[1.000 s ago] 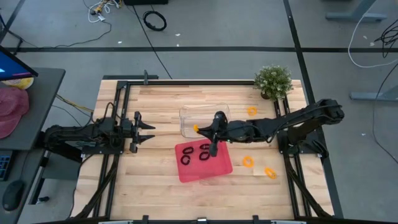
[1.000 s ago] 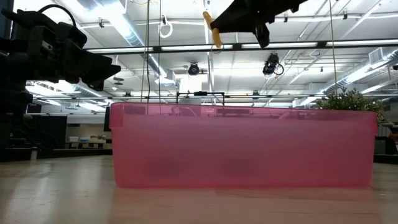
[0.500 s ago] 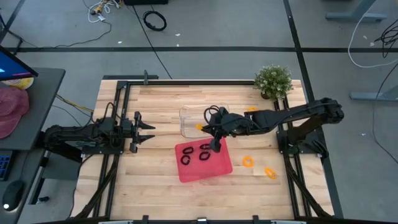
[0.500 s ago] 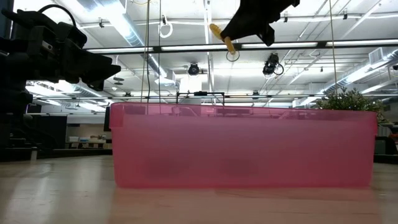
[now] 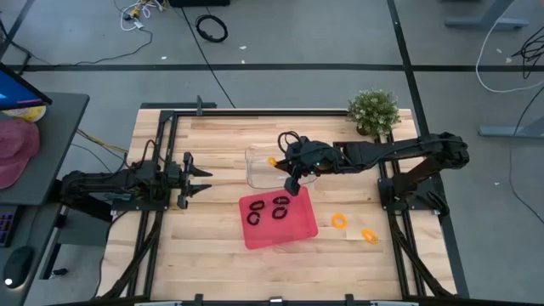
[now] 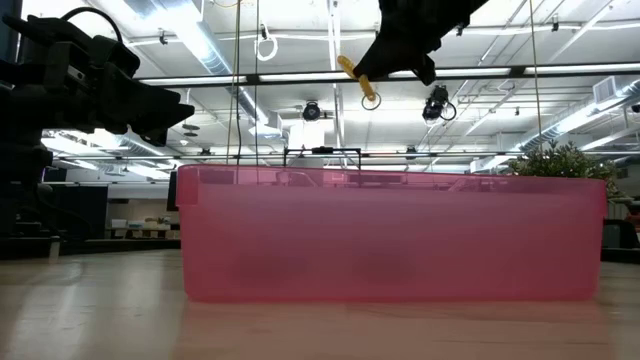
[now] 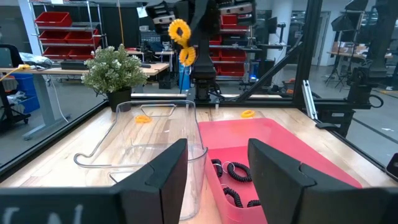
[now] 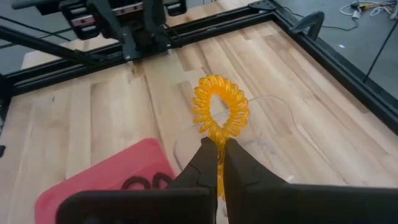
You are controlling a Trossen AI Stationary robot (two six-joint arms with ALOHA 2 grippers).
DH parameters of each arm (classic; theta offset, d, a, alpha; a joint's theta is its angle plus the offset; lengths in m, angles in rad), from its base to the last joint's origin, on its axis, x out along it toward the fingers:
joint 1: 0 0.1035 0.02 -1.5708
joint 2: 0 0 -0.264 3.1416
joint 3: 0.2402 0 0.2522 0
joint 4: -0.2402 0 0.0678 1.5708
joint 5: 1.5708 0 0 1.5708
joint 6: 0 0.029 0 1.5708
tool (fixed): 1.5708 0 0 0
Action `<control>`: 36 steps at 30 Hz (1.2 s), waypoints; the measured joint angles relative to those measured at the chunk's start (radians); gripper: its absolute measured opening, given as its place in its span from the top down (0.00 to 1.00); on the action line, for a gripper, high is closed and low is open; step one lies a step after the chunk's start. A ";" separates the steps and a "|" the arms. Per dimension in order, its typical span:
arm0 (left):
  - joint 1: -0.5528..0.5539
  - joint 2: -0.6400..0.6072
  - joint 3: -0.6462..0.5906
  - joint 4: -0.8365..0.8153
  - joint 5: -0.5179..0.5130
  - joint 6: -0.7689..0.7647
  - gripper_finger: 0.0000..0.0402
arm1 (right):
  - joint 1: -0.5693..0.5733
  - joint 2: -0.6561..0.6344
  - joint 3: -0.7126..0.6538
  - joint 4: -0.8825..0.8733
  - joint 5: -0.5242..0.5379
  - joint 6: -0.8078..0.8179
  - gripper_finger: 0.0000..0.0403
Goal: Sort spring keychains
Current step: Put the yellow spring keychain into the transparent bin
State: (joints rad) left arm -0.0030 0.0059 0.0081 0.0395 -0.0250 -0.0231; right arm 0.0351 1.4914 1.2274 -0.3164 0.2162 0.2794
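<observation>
Waiting at the table's left side, the left gripper (image 5: 197,180) holds nothing, its fingers partly apart, and need not move for this step. Next along, the red tray (image 5: 259,237) already has black keychains (image 5: 280,207) lying in it, and the clear bin (image 5: 255,163) sits just behind it. Over that bin's right part hangs the right gripper (image 5: 292,183), its fingers closed tight on the orange keychain (image 8: 219,107), which dangles in the air above the bin.

Doing this well likely means centring the loop over the bin's open mouth, well clear of the tray's near wall, then lowering before letting go, since a springy coil could bounce out. Further right, three orange keychains (image 5: 339,221) lie loose on the wood, one near the plant (image 5: 373,110).
</observation>
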 joint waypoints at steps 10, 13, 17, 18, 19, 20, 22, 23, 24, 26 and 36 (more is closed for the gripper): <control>0.000 0.000 0.000 0.000 0.000 0.000 0.57 | -0.064 0.000 0.000 0.001 -0.026 -0.009 1.00; 0.000 0.000 0.000 0.000 0.000 0.000 0.57 | -0.082 0.000 0.000 0.002 -0.027 -0.009 1.00; 0.000 0.000 0.000 0.000 0.000 0.000 0.57 | -0.107 0.000 0.000 0.002 -0.027 -0.011 1.00; 0.000 0.000 0.000 0.000 0.000 0.000 0.57 | -0.112 0.000 0.000 0.002 -0.027 -0.011 1.00; 0.000 0.000 0.000 0.000 0.000 0.000 0.57 | -0.116 0.000 0.000 0.002 -0.029 -0.011 1.00; 0.000 0.000 0.000 0.000 0.000 0.000 0.57 | -0.122 0.000 0.000 0.002 -0.035 -0.012 1.00; 0.000 0.000 0.000 0.000 0.000 0.000 0.57 | -0.134 0.000 0.000 0.004 -0.048 -0.012 1.00; 0.000 0.000 0.000 0.000 0.000 0.000 0.57 | -0.138 0.000 0.000 0.007 -0.050 -0.012 1.00; 0.000 0.000 0.000 0.000 0.000 0.000 0.57 | -0.143 0.000 0.000 0.010 -0.051 -0.012 1.00; 0.000 0.000 0.000 0.000 0.000 0.000 0.57 | -0.153 0.000 0.000 0.021 -0.053 -0.015 1.00; 0.000 0.000 0.000 0.000 0.000 0.000 0.57 | -0.167 0.000 0.000 0.040 -0.083 -0.015 1.00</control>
State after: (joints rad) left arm -0.0029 0.0059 0.0082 0.0395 -0.0250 -0.0231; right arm -0.1319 1.4914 1.2270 -0.2767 0.1327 0.2640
